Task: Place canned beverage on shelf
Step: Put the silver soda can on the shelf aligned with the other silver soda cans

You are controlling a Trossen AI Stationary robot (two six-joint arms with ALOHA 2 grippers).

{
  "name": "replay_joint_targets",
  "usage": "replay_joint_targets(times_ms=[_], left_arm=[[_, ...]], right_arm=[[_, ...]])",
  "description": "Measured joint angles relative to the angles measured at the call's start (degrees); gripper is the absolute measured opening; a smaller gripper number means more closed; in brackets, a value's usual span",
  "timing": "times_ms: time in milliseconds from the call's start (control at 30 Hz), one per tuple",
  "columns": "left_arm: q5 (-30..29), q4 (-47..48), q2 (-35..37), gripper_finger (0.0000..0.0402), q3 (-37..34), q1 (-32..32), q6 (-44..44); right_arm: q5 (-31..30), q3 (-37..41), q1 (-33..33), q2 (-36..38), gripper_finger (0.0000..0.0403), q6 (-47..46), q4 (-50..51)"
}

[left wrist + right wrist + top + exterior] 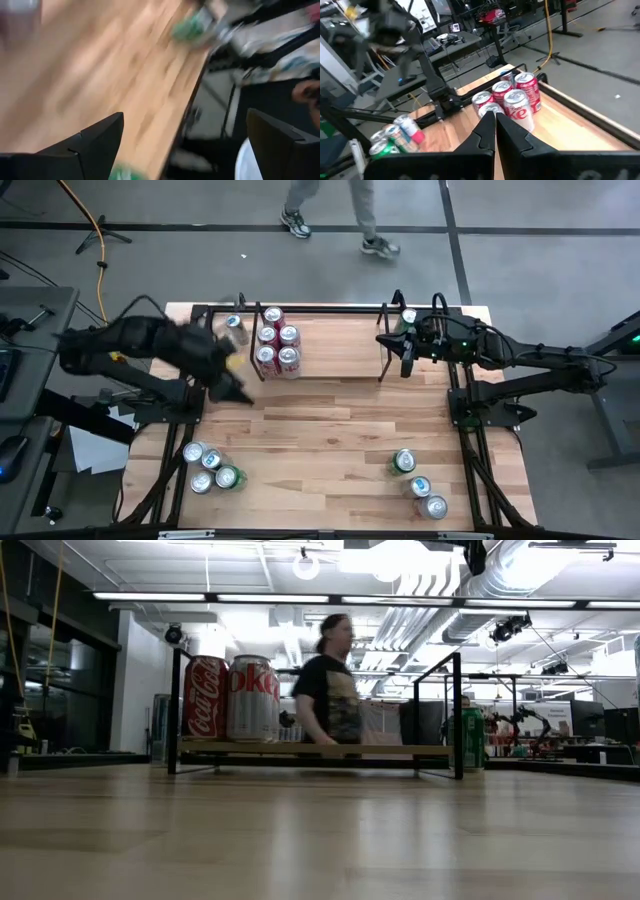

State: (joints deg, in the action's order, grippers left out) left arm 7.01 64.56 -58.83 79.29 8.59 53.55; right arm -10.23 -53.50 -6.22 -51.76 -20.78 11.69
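The shelf (335, 345) sits at the far side of the table, and five cans (277, 347) stand at its left end. In the low view two of them show as a red Coke can (205, 697) and a silver Diet Coke can (253, 698), both upright on the shelf's wood base.

The left gripper (234, 389) is just in front of the shelf's left end, near those cans. Its fingers are wide apart and hold nothing. It is blurred, so it seems to be moving.

The next can to fetch is likely one from the bunch of four cans (209, 466), which stand well in front of the shelf near the left front corner of the table. They lie toward the front from the left gripper. Each stands upright, with its long side going up and down. The left arm is much the nearer one to them.

The right gripper (405, 355) waits by the right end of the shelf, with its fingers pressed together and empty. Three more cans (418, 481) sit on the right, well in front of the shelf.

The high view shows all the loose cans. The low view shows none of the loose cans in front, but it shows a green can (465, 740) behind the shelf's right end and a person (331, 685) walking past behind the shelf.
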Motion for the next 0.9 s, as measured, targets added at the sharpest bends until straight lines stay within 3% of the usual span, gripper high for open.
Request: replay_joint_targets(times_ms=[200, 433, 633, 900], left_arm=[[-7.39, 10.31, -5.29, 0.0339, -0.02, 20.81, 23.62], [-5.19, 14.72, -17.76, 0.0340, -0.02, 38.01, 36.24], [-4.62, 12.86, -26.70, 0.0340, -0.04, 47.07, 42.82], [-3.87, 13.29, -33.45, 0.0339, -0.07, 53.84, 46.71]], right_arm=[[-0.36, -0.06, 0.00, -2.60, 0.0000, 1.67, 0.06], [-0.36, -0.06, 0.00, -6.72, 0.0000, 3.21, 0.03], [-0.34, -0.06, -0.54, -9.02, 0.0000, 3.29, 0.03], [-0.34, -0.03, -0.55, -9.32, 0.0000, 3.02, 0.05]])
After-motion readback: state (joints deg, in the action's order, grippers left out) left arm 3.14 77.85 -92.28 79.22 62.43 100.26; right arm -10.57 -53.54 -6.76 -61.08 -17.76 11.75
